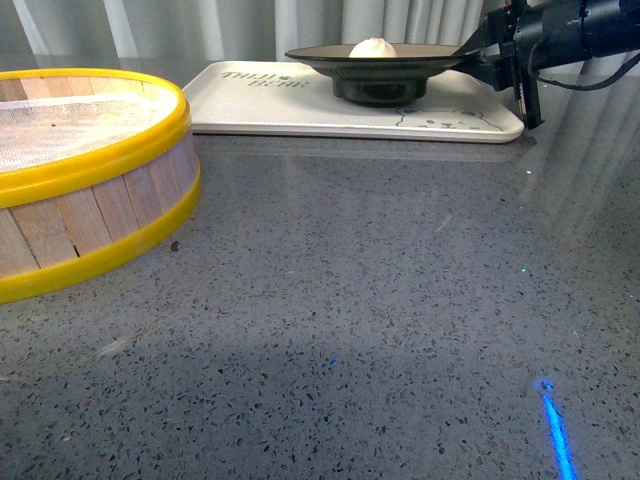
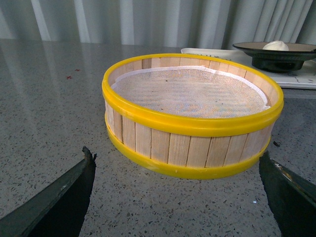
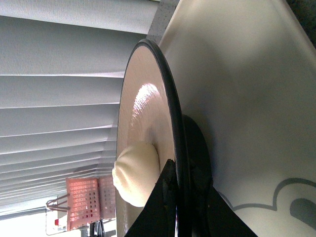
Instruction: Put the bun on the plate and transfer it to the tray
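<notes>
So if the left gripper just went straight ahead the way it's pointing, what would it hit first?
Probably the wooden steamer, squarely ahead between the open fingers of the left gripper; distance unclear.

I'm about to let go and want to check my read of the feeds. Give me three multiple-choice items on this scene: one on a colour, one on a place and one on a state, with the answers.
1. What colour are the bands on the steamer?
A. black
B. yellow
C. white

2. Where is the plate with the bun?
A. on the tray
B. inside the steamer
C. balanced on the steamer's rim

3. How is the right pincer?
A. open, clear of everything
B. shut on the bun
C. shut on the plate's rim

Answers:
1 B: yellow bands run above and below the wooden slats.
2 A: the front view shows the plate's dark foot on the cream tray.
3 C: the right wrist view shows one finger on each side of the rim.
</notes>
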Controlling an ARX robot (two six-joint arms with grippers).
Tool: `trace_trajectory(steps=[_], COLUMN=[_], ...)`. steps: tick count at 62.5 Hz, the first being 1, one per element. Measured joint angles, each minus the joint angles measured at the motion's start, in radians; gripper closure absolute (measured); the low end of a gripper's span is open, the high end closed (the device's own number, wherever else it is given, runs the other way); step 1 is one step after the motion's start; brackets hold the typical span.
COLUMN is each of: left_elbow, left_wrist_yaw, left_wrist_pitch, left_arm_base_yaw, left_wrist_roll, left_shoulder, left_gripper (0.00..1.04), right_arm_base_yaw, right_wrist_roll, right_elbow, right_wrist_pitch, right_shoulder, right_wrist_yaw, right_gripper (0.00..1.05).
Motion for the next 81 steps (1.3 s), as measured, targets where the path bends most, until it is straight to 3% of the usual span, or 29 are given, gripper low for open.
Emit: trace_trajectory(steps=[42, 81], left_elbow=[0.000, 0.000], left_wrist_yaw=[0.000, 0.000], left_wrist_pitch=[0.000, 0.000], left_arm_base_yaw=[0.000, 0.000], left_wrist_roll=[0.000, 0.000], left_shoulder=[0.000, 0.000], left_gripper=[0.07, 0.07], right_arm_base_yaw=[-0.009, -0.031], right_wrist_roll=[-0.013, -0.024], right_elbow=[-0.002, 0.108], right_wrist_pitch=[-0.038, -0.098], right_shoulder=[0.000, 0.014], right_wrist_yaw=[0.003, 0.000], right_gripper=[1.02, 0.07])
